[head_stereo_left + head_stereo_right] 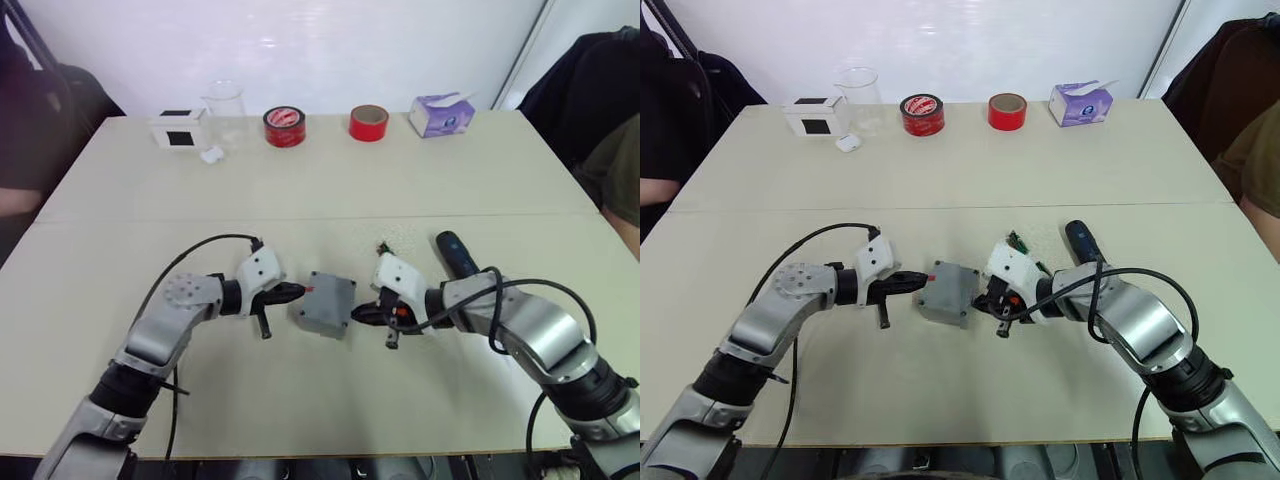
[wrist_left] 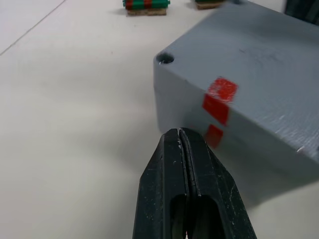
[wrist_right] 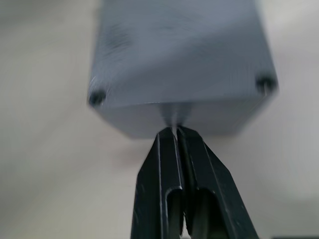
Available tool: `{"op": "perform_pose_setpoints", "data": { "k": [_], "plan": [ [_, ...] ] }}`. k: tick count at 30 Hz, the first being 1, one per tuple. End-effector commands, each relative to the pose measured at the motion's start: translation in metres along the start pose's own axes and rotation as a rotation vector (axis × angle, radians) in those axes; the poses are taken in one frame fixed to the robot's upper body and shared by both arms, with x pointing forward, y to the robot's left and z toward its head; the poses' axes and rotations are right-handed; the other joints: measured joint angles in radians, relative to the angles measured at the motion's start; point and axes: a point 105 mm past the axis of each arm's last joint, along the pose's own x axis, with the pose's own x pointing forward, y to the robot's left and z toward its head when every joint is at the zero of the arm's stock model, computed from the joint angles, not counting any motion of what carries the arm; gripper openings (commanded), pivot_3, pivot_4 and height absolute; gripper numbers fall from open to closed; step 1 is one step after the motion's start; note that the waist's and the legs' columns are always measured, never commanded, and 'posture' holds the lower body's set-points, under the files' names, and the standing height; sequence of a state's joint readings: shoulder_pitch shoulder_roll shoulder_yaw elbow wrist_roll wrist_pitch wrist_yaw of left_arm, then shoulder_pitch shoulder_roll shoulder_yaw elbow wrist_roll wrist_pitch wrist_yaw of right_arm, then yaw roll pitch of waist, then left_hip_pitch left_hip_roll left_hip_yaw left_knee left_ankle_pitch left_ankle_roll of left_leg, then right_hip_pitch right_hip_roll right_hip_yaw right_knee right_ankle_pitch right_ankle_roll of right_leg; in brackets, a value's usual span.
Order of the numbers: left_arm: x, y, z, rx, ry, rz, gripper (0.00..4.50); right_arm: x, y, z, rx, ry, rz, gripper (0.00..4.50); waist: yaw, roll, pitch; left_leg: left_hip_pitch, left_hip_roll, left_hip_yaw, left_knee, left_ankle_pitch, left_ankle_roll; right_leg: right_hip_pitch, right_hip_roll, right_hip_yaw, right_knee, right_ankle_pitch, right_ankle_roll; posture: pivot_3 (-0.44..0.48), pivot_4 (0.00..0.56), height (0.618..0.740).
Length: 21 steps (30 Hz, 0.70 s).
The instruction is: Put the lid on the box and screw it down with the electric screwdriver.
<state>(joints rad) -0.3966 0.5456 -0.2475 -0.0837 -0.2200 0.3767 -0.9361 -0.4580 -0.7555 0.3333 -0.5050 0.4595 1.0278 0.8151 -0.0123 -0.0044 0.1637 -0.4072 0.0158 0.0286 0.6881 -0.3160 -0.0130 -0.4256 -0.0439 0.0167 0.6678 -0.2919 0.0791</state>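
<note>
A lab-like workroom: pale table against a white wall, with tape rolls, a beaker and a tissue box.

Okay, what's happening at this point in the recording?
The lid sits on the box near the middle of the table. Both grippers are shut and pointed at the box from opposite sides: the left gripper at the side with the red mark, the right gripper opposite. The electric screwdriver lies on the table behind the right arm, untouched.

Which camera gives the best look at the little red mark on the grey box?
The left wrist view: the red mark is large on the box beside the shut left claw. The eye views show a speck; the right wrist view faces another side.
</note>
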Motion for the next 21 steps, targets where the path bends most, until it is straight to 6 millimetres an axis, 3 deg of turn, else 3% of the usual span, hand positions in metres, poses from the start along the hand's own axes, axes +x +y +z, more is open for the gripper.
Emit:
{"op": "perform_pose_setpoints", "data": {
  "k": [1, 6, 12, 16, 21],
  "plan": [
    [0.005, -0.001, 0.010, 0.047, -0.032, -0.014, 0.00, -0.006, 0.008, 0.013, -0.056, -0.034, 0.014, 0.07, 0.000, 0.000, 0.000, 0.000, 0.000, 0.000, 0.001, 0.000, 0.000, 0.000, 0.000, 0.000, 0.000, 0.000, 0.000, 0.000, 0.150, 0.740],
    [-0.013, 0.001, 0.003, 0.041, 0.012, -0.012, 0.00, -0.023, -0.008, 0.007, -0.068, -0.001, -0.068, 0.07, 0.000, 0.000, 0.000, 0.000, 0.000, 0.000, 0.004, 0.000, 0.000, 0.001, 0.000, 0.000, 0.002, 0.000, 0.000, 0.000, 0.150, 0.740],
    [-0.042, -0.021, -0.001, 0.016, 0.052, -0.111, 0.00, -0.031, -0.043, 0.008, -0.037, -0.012, -0.193, 0.07, -0.003, 0.000, 0.000, 0.000, 0.001, -0.001, 0.005, 0.000, 0.000, 0.001, 0.000, 0.000, 0.002, 0.000, 0.000, 0.000, 0.150, 0.740],
    [-0.045, -0.037, 0.002, -0.002, 0.050, -0.187, 0.00, -0.024, -0.054, 0.011, -0.039, -0.033, -0.213, 0.07, 0.001, -0.001, 0.000, 0.000, 0.000, -0.001, 0.008, 0.000, 0.000, 0.002, 0.000, 0.000, 0.004, 0.000, 0.001, 0.000, 0.150, 0.740],
    [-0.035, -0.036, 0.006, -0.018, 0.024, -0.165, 0.00, -0.007, -0.052, 0.013, -0.057, -0.041, -0.168, 0.07, 0.001, -0.001, 0.000, 0.000, 0.000, -0.001, 0.009, 0.000, 0.001, 0.002, 0.000, 0.000, 0.004, 0.001, 0.001, 0.000, 0.150, 0.740]
  ]
}}
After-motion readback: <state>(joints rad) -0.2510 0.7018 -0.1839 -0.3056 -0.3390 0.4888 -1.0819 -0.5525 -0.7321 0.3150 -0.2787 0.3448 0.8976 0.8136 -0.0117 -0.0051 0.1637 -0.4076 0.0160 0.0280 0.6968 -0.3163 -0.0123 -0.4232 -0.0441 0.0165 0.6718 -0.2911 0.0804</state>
